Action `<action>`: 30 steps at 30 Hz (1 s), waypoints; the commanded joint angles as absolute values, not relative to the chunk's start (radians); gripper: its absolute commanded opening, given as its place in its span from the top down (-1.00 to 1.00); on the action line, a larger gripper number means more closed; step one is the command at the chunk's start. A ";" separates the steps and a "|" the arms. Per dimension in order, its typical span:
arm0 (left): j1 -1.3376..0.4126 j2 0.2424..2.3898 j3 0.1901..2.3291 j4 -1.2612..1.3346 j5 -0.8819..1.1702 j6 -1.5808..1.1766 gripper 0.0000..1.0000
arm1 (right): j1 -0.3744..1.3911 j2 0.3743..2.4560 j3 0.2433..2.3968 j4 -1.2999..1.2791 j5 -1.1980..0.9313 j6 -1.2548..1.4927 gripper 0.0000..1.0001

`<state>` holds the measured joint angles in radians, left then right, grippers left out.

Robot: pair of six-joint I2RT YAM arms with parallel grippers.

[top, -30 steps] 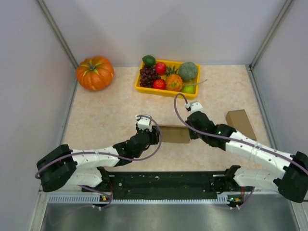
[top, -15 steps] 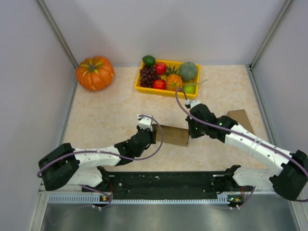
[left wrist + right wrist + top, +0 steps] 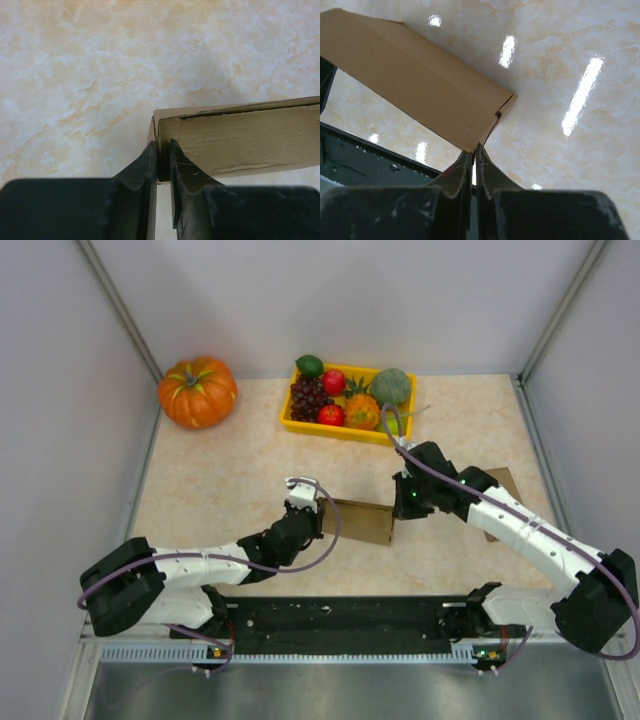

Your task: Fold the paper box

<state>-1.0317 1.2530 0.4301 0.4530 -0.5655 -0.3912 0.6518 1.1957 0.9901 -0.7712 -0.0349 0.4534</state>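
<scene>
Top view: I see the paper box (image 3: pixel 358 522) lying on the table (image 3: pixel 220 480), midway across and nearer the front edge. The left gripper (image 3: pixel 312 523) is at its left end and the right gripper (image 3: pixel 399 508) at its right end. A pumpkin (image 3: pixel 197 391) sits at the far left, and a yellow fruit basket (image 3: pixel 340 430) at the back.

Left wrist view: the jaws are clenched on the box's upright end wall, one finger on each side of the card.

Right wrist view: the jaws are pressed together, tips touching the box's lower corner. I cannot tell whether any card is caught between them.
</scene>
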 commanded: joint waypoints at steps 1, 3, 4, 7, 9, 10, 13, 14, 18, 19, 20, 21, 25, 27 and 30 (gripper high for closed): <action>-1.040 1.261 0.411 0.414 -0.500 -0.394 0.88 | 0.623 1.195 1.040 -0.718 -0.071 0.554 1.00; -1.040 1.253 0.408 0.411 -0.497 -0.394 0.88 | 0.609 1.190 1.029 -0.715 -0.075 0.589 1.00; -1.040 1.250 0.408 0.410 -0.497 -0.397 0.88 | 0.606 1.187 1.025 -0.701 -0.077 0.595 1.00; -1.040 1.244 0.403 0.410 -0.495 -0.403 0.88 | 0.604 1.181 1.017 -0.689 -0.064 0.606 1.00; -1.040 1.244 0.402 0.414 -0.494 -0.403 0.89 | 0.604 1.158 0.990 -0.669 -0.058 0.614 1.00; -1.040 1.244 0.403 0.414 -0.492 -0.403 0.89 | 0.606 1.151 0.979 -0.655 -0.055 0.612 1.00; -1.040 1.244 0.406 0.416 -0.492 -0.403 0.89 | 0.604 1.134 0.931 -0.609 -0.057 0.568 1.00; -1.040 1.250 0.407 0.416 -0.492 -0.403 0.89 | 0.604 1.135 0.914 -0.603 -0.054 0.552 1.00; -1.040 1.253 0.408 0.416 -0.492 -0.408 0.89 | 0.606 1.121 0.856 -0.560 -0.054 0.522 1.00; -1.040 1.255 0.408 0.416 -0.494 -0.411 0.89 | 0.606 1.108 0.844 -0.552 -0.052 0.517 1.00; -1.040 1.255 0.410 0.414 -0.494 -0.410 0.89 | 0.606 1.100 0.825 -0.545 -0.049 0.503 1.00; -1.040 1.255 0.408 0.413 -0.495 -0.410 0.89 | 0.607 1.094 0.819 -0.535 -0.040 0.497 1.00; -1.040 1.253 0.405 0.411 -0.495 -0.422 0.89 | 0.615 1.063 0.767 -0.500 -0.022 0.465 1.00; -1.040 1.255 0.402 0.419 -0.495 -0.426 0.90 | 0.640 1.045 0.733 -0.462 -0.005 0.457 1.00; -1.039 1.267 0.403 0.428 -0.492 -0.431 0.90 | 0.741 1.029 0.674 -0.400 0.138 0.446 1.00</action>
